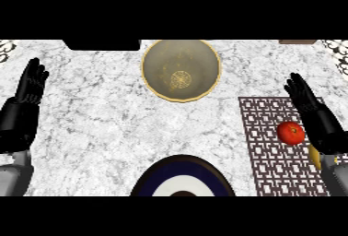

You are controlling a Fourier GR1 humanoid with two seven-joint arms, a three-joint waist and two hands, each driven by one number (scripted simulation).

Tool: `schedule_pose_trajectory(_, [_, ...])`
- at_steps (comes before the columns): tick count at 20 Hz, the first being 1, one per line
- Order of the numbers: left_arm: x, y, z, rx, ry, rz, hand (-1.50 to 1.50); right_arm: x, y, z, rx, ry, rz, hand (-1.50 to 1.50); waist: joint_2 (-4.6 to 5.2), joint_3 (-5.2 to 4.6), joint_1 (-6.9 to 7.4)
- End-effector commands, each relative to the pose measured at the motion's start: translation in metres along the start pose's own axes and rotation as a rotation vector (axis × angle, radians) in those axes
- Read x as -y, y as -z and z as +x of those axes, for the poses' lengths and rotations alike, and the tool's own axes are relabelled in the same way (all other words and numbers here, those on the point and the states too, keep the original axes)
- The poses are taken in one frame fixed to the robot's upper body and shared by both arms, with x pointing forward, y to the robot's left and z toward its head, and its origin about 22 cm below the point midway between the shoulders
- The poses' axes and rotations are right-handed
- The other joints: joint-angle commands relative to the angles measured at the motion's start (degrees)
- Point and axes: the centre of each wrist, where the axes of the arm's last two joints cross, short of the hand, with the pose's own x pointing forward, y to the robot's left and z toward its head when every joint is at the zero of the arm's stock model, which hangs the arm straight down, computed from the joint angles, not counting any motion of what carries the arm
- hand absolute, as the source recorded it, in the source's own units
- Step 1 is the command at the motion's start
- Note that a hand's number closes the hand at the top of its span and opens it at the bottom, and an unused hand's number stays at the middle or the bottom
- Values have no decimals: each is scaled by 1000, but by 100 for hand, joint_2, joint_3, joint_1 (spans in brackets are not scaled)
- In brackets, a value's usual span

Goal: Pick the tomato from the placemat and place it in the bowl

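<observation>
Head view: the tomato (292, 132) sits on the patterned placemat (262, 152) at the right of the marble counter (102, 120), just beside the inner edge of the right hand (314, 115). That hand stands over the mat's right side with its fingers straight and pointing up the picture, open and holding nothing. Whether its side is actually touching the tomato I cannot tell. The bowl (181, 69) lies well apart, up and to the left near the counter's far edge, with bare marble between.

The likeliest trouble, as I judge it, is the tomato rolling: it is round and smooth, and the hand is alongside it rather than above it, so a sideways closing could nudge it leftward off the mat before the fingers get round it. A yellow thing (315, 156) (partly hidden under the right wrist, so I won't name it) might also be bumped. The carry passes no obstacle, though the dark-rimmed plate (182, 177) at the near edge lies below that path.

The left hand (26, 94) rests open at the left edge, fingers up, well apart from everything
</observation>
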Motion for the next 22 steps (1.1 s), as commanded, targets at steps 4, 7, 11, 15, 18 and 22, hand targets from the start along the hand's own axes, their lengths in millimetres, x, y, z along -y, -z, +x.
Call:
schedule_pose_trajectory(4, [48, -6, 2, -161, -127, -73, 0, -19, -23, -13, -190, -87, 174, 150, -101, 68, -53])
schedule_pose_trajectory(7, [60, -23, -19, -225, -161, -107, 0, 61, -8, 22, -128, -716, 136, 150, -149, -120, -178])
schedule_pose_trajectory(11, [76, -35, -20, -299, -223, -119, 0, -18, -46, -31, -14, -148, -369, -150, -150, 89, -310])
schedule_pose_trajectory(15, [103, -37, -14, -286, -215, -137, 0, -33, -73, -24, 172, -123, -375, -150, -116, 73, -168])
schedule_pose_trajectory(18, [92, -35, -20, -295, -222, -146, 0, -5, -76, 17, 209, -228, -394, -150, -110, 64, -113])
schedule_pose_trajectory(22, [79, -31, -11, -282, -237, -139, 0, 6, -86, 54, 85, -361, -425, -150, -121, 53, -100])
